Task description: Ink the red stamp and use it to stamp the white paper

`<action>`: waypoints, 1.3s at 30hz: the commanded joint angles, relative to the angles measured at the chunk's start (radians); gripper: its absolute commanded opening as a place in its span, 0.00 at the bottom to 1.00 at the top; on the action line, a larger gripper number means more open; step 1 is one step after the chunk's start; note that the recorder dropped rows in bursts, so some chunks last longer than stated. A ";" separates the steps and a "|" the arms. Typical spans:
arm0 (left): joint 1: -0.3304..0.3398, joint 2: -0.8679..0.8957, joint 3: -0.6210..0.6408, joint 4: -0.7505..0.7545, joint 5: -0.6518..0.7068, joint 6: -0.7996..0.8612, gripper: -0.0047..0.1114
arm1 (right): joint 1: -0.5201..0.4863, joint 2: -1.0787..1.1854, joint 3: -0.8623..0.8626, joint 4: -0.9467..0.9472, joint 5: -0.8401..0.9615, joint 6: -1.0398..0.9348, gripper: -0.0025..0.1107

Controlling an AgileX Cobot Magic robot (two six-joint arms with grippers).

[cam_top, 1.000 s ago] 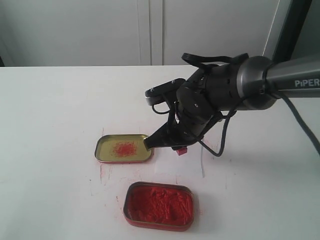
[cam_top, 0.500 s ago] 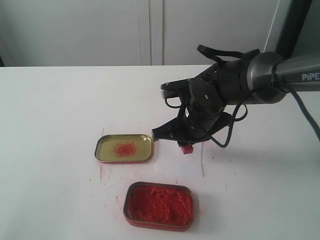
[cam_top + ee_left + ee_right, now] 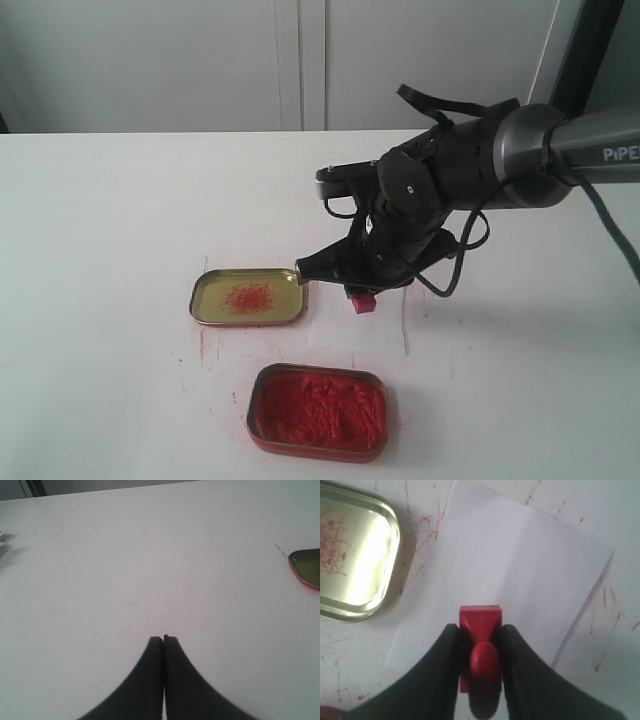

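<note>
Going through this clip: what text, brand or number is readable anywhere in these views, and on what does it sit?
"PIPE": white letters on the grey link of the right arm, in the exterior view; the picture's edge cuts the word off there.
Nothing else reads. The gold tin, the tin of red ink paste, the white paper and the red stamp carry no lettering that shows.
</note>
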 commanded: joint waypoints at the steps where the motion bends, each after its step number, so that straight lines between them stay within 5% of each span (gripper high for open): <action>1: -0.005 0.000 0.002 -0.006 -0.004 -0.004 0.04 | -0.007 0.001 -0.007 0.001 -0.018 -0.010 0.02; 39: -0.005 0.000 0.002 -0.006 -0.004 -0.004 0.04 | -0.007 0.035 -0.003 0.001 -0.041 -0.010 0.02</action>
